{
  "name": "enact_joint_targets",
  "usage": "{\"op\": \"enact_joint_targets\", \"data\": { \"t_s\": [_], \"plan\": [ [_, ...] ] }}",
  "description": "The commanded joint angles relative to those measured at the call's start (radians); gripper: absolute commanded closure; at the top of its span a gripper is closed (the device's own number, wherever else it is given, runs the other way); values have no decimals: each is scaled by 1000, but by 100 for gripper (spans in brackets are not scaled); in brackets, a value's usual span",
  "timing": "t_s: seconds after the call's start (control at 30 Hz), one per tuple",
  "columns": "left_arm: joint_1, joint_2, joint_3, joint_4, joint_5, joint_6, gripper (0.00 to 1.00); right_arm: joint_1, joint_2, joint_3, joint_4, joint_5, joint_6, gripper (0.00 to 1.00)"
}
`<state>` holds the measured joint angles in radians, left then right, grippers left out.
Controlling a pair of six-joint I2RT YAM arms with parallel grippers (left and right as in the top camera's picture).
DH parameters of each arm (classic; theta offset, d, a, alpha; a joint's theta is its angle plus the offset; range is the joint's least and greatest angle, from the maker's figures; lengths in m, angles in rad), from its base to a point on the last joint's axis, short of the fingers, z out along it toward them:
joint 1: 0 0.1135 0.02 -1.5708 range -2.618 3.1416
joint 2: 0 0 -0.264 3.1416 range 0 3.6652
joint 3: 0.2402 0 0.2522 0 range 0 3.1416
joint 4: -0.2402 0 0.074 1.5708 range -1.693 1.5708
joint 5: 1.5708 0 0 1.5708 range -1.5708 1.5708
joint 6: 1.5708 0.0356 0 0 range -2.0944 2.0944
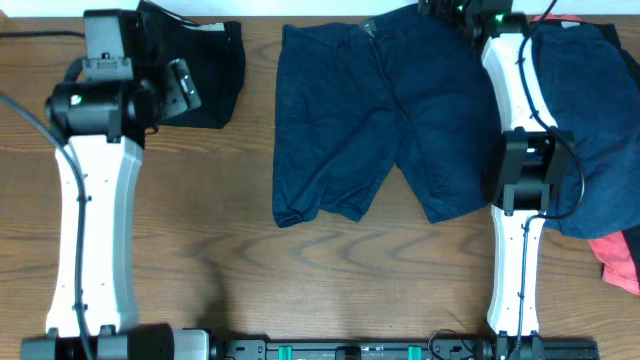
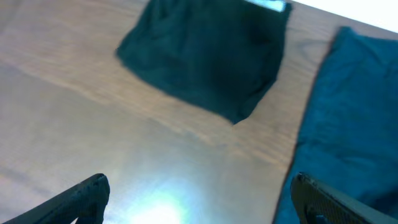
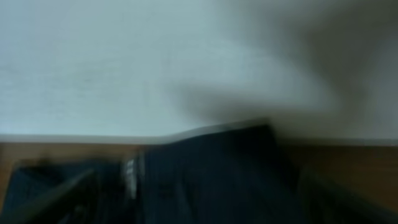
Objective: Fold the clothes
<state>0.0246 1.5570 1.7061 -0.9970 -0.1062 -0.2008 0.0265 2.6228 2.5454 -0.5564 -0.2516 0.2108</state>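
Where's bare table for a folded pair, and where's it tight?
Bare wooden table spans the front edge, below the spread navy shorts. A narrow strip separates the black garment from them. Crowded right: second navy garment, coral-pink cloth.

setting: robotics lab | evidence: wood-grain table point(image 1: 250, 280), bench-mounted arms point(image 1: 90, 230), white wall point(image 3: 124, 62)

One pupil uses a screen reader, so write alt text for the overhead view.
Navy shorts lie spread flat in the middle of a wooden table, with the right arm reaching to their waistband. A black garment lies far left by the left arm; navy and pink clothes are heaped at right.
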Motion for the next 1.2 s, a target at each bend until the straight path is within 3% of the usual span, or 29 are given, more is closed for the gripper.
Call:
{"op": "enact_joint_targets", "data": {
  "t_s": [0.0,0.17,0.37,0.5,0.63,1.0,1.1,1.17],
  "plan": [
    [-6,70,0,52,149,60,6,6,-22,133,-182,-29,-128,1],
    [-71,213,0,156,234,134,6,5,-61,276,-574,-29,-209,1],
    [-186,401,0,340,234,237,7,6,-98,302,-831,-29,-212,1],
    [-226,510,0,508,233,249,9,5,-98,302,-906,-28,-213,2],
    [-240,598,0,611,234,233,9,5,-98,302,-938,-7,-212,11],
    [-244,739,0,632,234,234,13,8,-98,302,-954,-8,-212,12],
    [-244,753,0,625,234,233,18,10,-98,302,-956,-8,-210,13],
    [-244,759,0,612,233,233,27,10,-98,302,-958,-8,-208,13]
  ]
}}
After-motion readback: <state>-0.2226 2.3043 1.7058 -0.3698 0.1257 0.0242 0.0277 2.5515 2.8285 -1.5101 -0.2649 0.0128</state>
